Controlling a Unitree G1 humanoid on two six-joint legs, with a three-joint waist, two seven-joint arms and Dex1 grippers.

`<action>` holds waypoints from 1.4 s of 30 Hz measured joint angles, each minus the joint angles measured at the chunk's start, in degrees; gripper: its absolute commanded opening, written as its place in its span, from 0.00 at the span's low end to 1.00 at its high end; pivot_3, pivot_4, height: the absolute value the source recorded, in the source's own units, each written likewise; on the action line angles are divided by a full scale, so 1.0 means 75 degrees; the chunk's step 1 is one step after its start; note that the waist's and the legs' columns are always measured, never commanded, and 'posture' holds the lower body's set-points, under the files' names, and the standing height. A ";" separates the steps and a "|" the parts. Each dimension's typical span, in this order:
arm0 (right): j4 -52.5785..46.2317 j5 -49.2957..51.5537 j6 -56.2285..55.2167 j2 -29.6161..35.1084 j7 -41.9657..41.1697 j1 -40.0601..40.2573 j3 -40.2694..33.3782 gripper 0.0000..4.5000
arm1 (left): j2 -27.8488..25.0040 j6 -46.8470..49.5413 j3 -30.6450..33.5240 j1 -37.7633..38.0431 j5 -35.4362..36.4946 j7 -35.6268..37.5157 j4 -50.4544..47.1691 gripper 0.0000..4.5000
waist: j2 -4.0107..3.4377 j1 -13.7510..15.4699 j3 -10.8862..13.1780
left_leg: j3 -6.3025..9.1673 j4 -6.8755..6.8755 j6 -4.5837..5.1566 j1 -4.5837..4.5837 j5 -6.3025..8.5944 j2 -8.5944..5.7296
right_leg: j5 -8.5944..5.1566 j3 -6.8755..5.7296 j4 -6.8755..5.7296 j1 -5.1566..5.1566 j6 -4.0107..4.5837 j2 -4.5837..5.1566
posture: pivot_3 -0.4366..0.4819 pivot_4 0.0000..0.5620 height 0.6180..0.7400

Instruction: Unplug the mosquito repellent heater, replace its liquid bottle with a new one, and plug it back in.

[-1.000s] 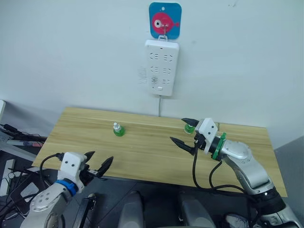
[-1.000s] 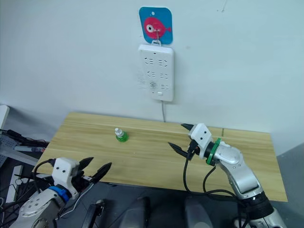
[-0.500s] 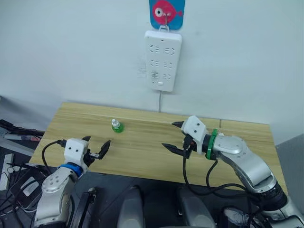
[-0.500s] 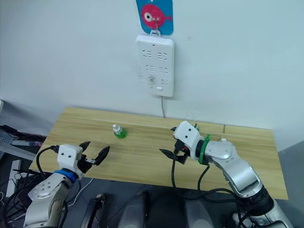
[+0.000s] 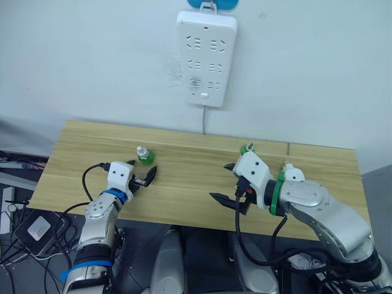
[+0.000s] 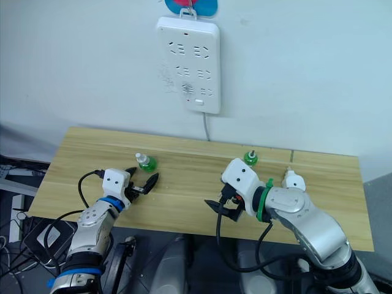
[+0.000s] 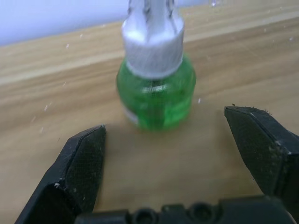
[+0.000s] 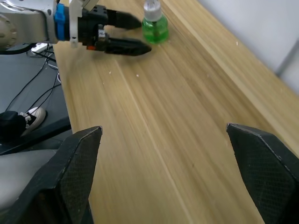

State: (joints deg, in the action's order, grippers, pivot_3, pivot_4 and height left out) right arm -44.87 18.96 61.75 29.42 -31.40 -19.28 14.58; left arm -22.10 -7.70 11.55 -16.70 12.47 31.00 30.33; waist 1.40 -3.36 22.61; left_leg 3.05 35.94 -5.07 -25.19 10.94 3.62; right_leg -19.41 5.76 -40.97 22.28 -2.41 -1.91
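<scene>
Here the new green bottle (image 5: pixel 144 155) stands upright on the wooden worktop (image 5: pixel 184 190), toward its back-left part, with the left pincer (image 5: pixel 142 179) spread wide just before it, not touching, fingertips low over the wood. A second green bottle (image 5: pixel 246 149) stands near the back edge further right, by a small white piece (image 6: pixel 293 180). The right pincer (image 5: pixel 228 182) is likewise released over bare wood mid-worktop, and the white power strip (image 5: pixel 205 56) hangs on the wall above.
</scene>
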 measured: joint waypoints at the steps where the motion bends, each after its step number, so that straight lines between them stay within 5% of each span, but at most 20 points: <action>1: -0.0023 0.0039 0.0055 0.0043 0.0026 0.0035 -0.0019 0.99 | 0.0018 -0.0099 0.0009 -0.0113 -0.0006 -0.0027 0.0176 1.00 | 0.0004 -0.0018 0.0005 | -0.0001 0.0001 0.0000 0.0000 0.0000 0.0000 | -0.0001 0.0001 0.0000 0.0000 -0.0001 0.0000 | 0.28 0.83 0.82; 7: -0.0142 0.0205 0.0273 0.0202 0.0075 0.0107 -0.0062 0.99 | 0.0224 -0.0546 0.0030 -0.0529 0.0000 -0.0128 0.0788 1.00 | 0.0010 -0.0068 0.0015 | -0.0008 0.0001 -0.0001 0.0000 0.0000 -0.0001 | -0.0001 0.0006 0.0004 0.0000 -0.0006 0.0000 | 0.27 0.83 0.82; 15: -0.0499 0.0515 0.0671 0.0371 0.0229 0.0447 -0.0475 1.00 | 0.0313 -0.1130 0.0048 -0.0784 -0.0052 -0.0382 0.1352 0.52 | 0.0014 -0.0114 0.0046 | -0.0013 -0.0003 -0.0002 0.0000 0.0000 -0.0003 | -0.0002 0.0011 0.0013 0.0001 -0.0008 0.0003 | 0.26 0.82 0.82; 22: -0.0750 0.0702 0.0789 0.0553 0.0371 0.0724 -0.0621 1.00 | 0.0309 -0.1557 0.0002 -0.0838 -0.0282 -0.0514 0.1626 0.50 | 0.0015 -0.0173 0.0047 | -0.0016 -0.0008 -0.0004 -0.0001 -0.0002 -0.0003 | -0.0004 0.0015 0.0020 0.0002 -0.0013 0.0004 | 0.28 0.79 0.82; 28: -0.0546 0.1104 0.0135 0.0813 -0.0190 0.0583 -0.1170 1.00 | -0.0133 -0.0778 -0.0849 0.0004 -0.0325 0.0638 -0.0365 0.50 | 0.0019 -0.0184 0.0046 | -0.0008 -0.0028 -0.0047 -0.0010 -0.0024 0.0000 | -0.0005 0.0005 0.0030 0.0009 -0.0015 0.0005 | 0.31 0.69 0.82; 34: 0.0222 0.1653 -0.0512 0.0787 -0.0977 -0.0385 -0.1276 1.00 | -0.0994 0.1717 -0.1659 0.0170 0.0556 0.2236 -0.3655 0.50 | 0.0033 -0.0203 0.0013 | 0.0002 -0.0026 -0.0053 -0.0022 -0.0028 -0.0005 | -0.0003 -0.0006 0.0031 0.0012 -0.0016 0.0008 | 0.30 0.51 0.82; 42: 0.1077 0.1826 -0.0533 -0.0443 -0.0456 -0.1489 -0.0764 1.00 | -0.1758 0.3931 -0.2409 -0.0677 0.1591 0.3806 -0.5167 0.50 | 0.0054 -0.0224 -0.0326 | 0.0041 -0.0022 -0.0082 -0.0132 -0.0046 -0.0006 | 0.0020 -0.0051 -0.0005 0.0126 0.0024 0.0006 | 0.31 0.36 0.82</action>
State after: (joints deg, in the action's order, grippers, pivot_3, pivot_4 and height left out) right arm -36.79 32.65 57.75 26.10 -34.82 -30.45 8.85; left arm -35.28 21.79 -6.51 -21.77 24.40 59.55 -8.42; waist 1.81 -5.04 20.17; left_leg 3.36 35.77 -5.69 -26.18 10.60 3.58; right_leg -19.26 5.38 -41.01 23.22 -2.22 -1.87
